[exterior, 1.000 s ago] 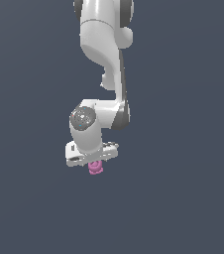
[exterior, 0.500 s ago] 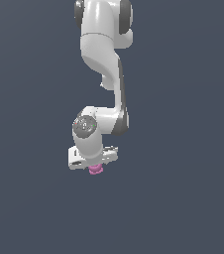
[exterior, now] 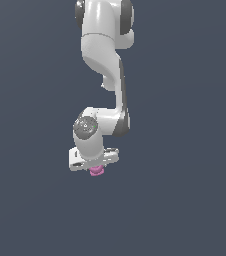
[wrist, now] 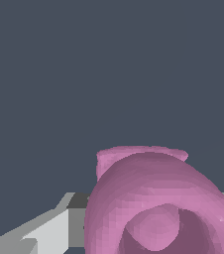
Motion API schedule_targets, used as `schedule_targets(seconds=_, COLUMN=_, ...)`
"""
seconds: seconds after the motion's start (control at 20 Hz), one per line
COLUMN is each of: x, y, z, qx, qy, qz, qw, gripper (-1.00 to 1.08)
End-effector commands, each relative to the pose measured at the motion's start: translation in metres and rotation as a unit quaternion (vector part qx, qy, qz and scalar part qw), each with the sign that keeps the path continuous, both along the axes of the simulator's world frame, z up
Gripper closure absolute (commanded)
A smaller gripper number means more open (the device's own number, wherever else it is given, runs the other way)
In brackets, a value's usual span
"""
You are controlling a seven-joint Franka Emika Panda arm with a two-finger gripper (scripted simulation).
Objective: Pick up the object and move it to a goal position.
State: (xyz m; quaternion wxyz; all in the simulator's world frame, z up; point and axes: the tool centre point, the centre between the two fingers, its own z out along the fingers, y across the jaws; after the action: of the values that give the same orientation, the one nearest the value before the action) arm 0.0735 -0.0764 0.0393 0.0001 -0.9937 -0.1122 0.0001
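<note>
Simulated scene, flat slate-grey backdrop, smooth-rendered white robot arm (exterior: 105,55)

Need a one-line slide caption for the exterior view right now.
White Panda arm with its claw over a small pink object against a plain dark background.

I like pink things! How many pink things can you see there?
1. The pink object sits right under the white pincer at the end of the arm; the wrist view shows it close up. More may hide behind the arm.

Plain dark slate-blue backdrop (exterior: 185,150), evenly lit
</note>
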Motion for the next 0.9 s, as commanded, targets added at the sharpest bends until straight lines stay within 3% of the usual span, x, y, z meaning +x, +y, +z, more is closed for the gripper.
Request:
schedule_targets(seconds=0.0, x=0.000, y=0.000, z=0.000, qx=0.000, qy=0.000, qz=0.000, qw=1.0000, gripper=1.08)
schedule_targets(seconds=0.45, x=-0.007, y=0.010, z=0.014, qx=0.000, qy=0.000, qz=0.000, qw=1.0000, gripper=1.08)
schedule_targets(seconds=0.85, x=-0.027, y=0.039, z=0.053, qx=0.000, qy=0.000, qz=0.000, qw=1.0000, gripper=1.08)
